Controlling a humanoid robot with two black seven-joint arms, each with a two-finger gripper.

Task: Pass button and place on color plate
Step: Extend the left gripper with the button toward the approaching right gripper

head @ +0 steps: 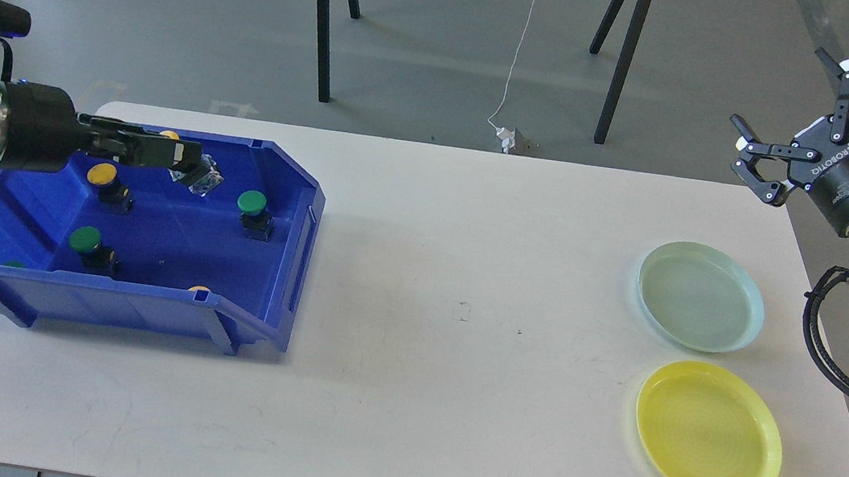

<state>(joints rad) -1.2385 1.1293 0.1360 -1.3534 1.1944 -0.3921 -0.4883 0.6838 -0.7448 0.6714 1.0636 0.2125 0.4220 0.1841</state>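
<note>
The left claw (191,164) is gripping a button (199,177) over the blue bin (252,323); handing it to the spread-open right claw (811,128) looks next.

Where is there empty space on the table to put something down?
The widest bare stretch of table lies between the blue bin and the two plates, green and yellow. The front edge is bare too. Inside the bin it is crowded with buttons and the left gripper.
</note>
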